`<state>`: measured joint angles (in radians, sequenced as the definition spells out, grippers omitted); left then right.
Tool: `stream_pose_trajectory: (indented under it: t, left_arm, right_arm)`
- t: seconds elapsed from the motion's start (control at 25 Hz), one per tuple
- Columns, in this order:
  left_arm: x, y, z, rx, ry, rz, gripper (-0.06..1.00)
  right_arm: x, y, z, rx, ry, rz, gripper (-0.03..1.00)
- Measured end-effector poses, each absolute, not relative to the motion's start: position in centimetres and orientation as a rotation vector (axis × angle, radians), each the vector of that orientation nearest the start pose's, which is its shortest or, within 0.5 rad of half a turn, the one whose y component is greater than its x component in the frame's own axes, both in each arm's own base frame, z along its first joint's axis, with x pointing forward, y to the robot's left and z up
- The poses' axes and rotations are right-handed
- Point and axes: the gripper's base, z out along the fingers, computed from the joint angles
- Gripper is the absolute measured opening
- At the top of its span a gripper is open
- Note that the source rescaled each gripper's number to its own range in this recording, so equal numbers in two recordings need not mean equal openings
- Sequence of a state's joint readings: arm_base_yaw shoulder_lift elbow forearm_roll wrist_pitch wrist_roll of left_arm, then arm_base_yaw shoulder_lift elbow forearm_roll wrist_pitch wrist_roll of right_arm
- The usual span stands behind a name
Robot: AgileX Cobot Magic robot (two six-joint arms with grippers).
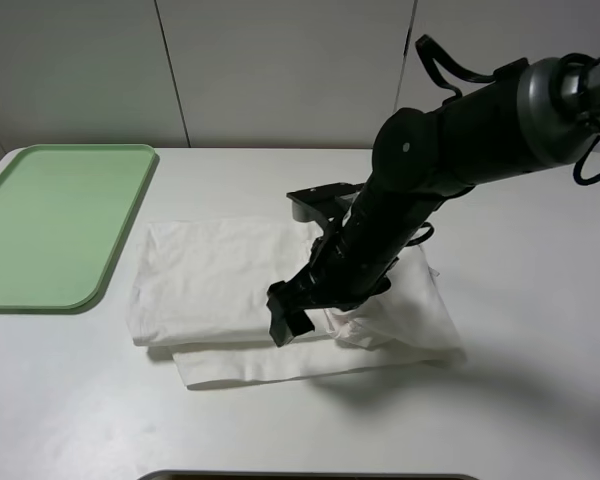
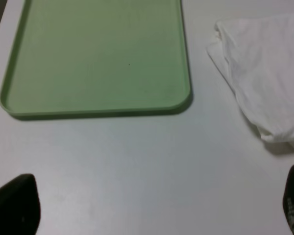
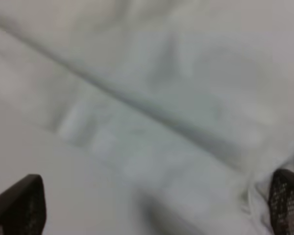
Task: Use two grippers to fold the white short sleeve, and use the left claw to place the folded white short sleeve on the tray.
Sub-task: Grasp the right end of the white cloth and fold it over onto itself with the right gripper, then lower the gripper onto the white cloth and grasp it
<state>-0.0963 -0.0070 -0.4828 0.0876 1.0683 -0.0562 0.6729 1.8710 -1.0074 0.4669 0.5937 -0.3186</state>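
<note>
A white table (image 1: pixel 540 400) meets what looks like a pale panelled wall (image 1: pixel 280 70).

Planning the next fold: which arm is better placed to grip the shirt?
Right: the right gripper hangs open over the white short sleeve; the left gripper is open over table near the tray, off the cloth.

Folded white short sleeve (image 1: pixel 220 280), wrinkled, lies nr green tray (image 1: pixel 50 225).

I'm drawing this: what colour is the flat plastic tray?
Pale green; the rectangular plastic tray shows best in the left wrist view.
</note>
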Motion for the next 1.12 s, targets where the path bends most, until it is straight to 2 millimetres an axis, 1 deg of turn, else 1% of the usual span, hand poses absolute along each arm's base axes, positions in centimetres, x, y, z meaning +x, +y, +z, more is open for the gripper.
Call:
stream_pose_trajectory:
  t: [0.08,0.12,0.16,0.2,0.44,0.56,0.76,0.8,0.84,0.88,1.0,1.08,1.12]
  left_arm:
    - [-0.4,0.7,27.2,0.037,2.059,0.011,0.99]
    - [-0.4,0.7,27.2,0.037,2.059,0.011,0.99]
    - [-0.4,0.7,27.2,0.037,2.058,0.012,0.99]
    - [-0.4,0.8,27.2,0.037,2.058,0.013,0.99]
    - [-0.4,0.8,27.2,0.037,2.058,0.013,0.99]
    - [-0.4,0.8,27.2,0.037,2.058,0.013,0.99]
    - [-0.4,0.8,27.2,0.037,2.058,0.013,0.99]
    - [-0.4,0.8,27.2,0.037,2.058,0.013,0.99]
    - [-0.4,0.8,27.2,0.037,2.058,0.013,0.99]
    - [-0.4,0.8,27.2,0.037,2.058,0.013,0.99]
    - [-0.4,0.8,27.2,0.037,2.058,0.013,0.99]
    - [-0.4,0.8,27.2,0.037,2.058,0.013,0.99]
    - [-0.4,0.8,27.2,0.037,2.058,0.013,0.99]
  right_arm:
    - [23.9,23.9,13.7,-0.958,2.808,0.514,0.99]
    - [23.9,23.9,13.7,-0.958,2.808,0.514,0.99]
    - [23.4,24.9,14.0,-0.987,2.792,0.537,0.99]
    - [23.1,25.5,14.2,-1.001,2.782,0.55,0.99]
    - [22.1,28.0,15.6,-1.083,2.709,0.598,0.99]
    - [22.0,28.3,15.8,-1.108,2.698,0.595,0.99]
    - [21.9,28.0,15.8,-1.173,2.7,0.553,0.99]
    - [21.9,27.6,16.2,-1.207,2.69,0.52,0.99]
    - [22.2,26.6,17.6,-1.193,2.661,0.481,0.99]
    - [22.2,25.8,18.4,-1.178,2.642,0.465,0.99]
    - [21.7,22.6,21.8,-1.128,2.545,0.418,0.99]
    - [21.1,20.3,23.6,-1.088,2.49,0.39,0.99]
    - [20.5,18.8,24.7,-1.056,2.457,0.378,0.99]
